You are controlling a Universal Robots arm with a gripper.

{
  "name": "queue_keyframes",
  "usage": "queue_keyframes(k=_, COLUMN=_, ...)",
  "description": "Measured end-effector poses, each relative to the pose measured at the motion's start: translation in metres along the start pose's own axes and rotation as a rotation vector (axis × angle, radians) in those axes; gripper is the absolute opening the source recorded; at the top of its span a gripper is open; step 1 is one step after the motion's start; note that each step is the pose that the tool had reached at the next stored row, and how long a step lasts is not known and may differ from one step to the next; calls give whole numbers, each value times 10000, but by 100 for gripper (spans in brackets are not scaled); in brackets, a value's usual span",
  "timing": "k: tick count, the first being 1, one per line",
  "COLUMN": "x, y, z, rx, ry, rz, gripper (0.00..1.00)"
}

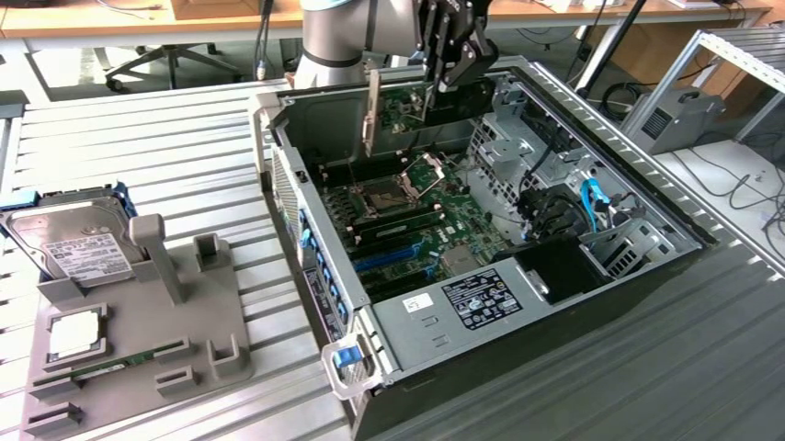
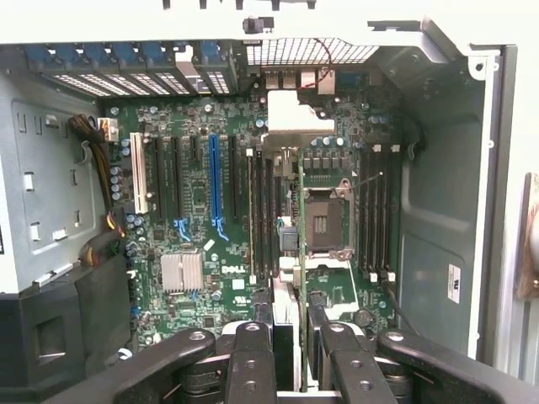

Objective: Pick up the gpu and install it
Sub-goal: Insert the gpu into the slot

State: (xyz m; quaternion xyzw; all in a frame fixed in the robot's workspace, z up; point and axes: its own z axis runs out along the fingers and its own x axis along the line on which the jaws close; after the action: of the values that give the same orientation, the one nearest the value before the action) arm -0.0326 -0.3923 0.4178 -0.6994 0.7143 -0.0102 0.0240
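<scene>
Your gpu [image 1: 424,103] hangs edge-down over the far end of the open computer case [image 1: 589,276], its long silver bracket [image 1: 371,110] pointing down on the side facing the case's rear wall. The end effector [image 1: 451,57] pinches the card by its upper edge, which I judge keeps the connector edge free to meet a slot. In the wrist view the card [image 2: 287,236] runs edge-on away from the fingers [image 2: 250,362], above the motherboard [image 2: 194,210], with the blue expansion slot [image 2: 214,181] off to one side, so it is not seated yet. Beside the case, on the table [image 1: 147,138], the grey parts holder [image 1: 147,349] carries a hard drive [image 1: 73,243] and a processor [image 1: 73,333].
</scene>
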Motion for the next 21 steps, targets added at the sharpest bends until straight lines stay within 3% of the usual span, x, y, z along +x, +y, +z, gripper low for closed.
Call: queue_keyframes(k=21, x=31, y=-2, z=-32, rx=43, ry=0, rz=-2, gripper=27)
